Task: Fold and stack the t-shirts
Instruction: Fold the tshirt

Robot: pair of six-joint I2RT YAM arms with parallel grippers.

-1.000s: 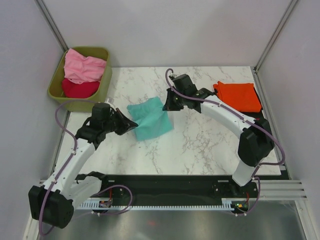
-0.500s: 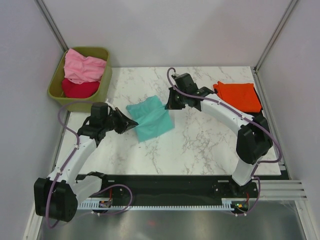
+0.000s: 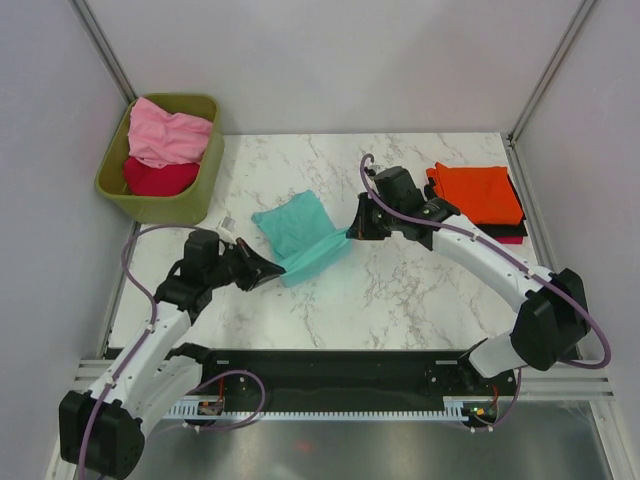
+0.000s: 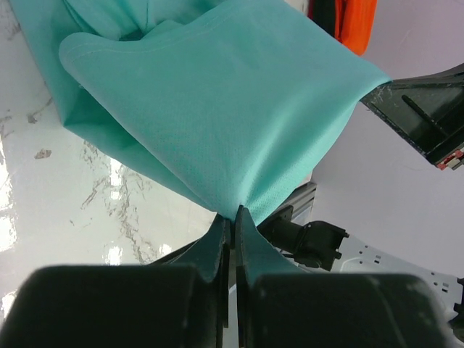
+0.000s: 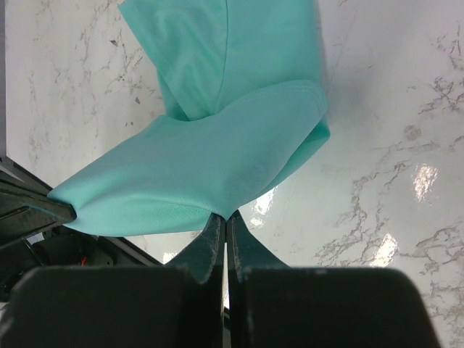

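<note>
A teal t-shirt lies part-folded at the middle of the marble table, its near edge lifted off the top. My left gripper is shut on the near left corner of that edge, and the cloth fans up from the pinched tips. My right gripper is shut on the right corner, the shirt stretched from its tips. A folded orange t-shirt rests at the back right on darker cloth. Pink and crimson t-shirts fill the bin.
The olive-green bin stands at the table's back left corner. Grey walls close in the left, back and right. A black rail runs along the near edge between the arm bases.
Both grippers, still pinching the teal shirt, moved toward the near edge and rightward. The shirt's near edge stayed lifted and shifted slightly toward the front.
</note>
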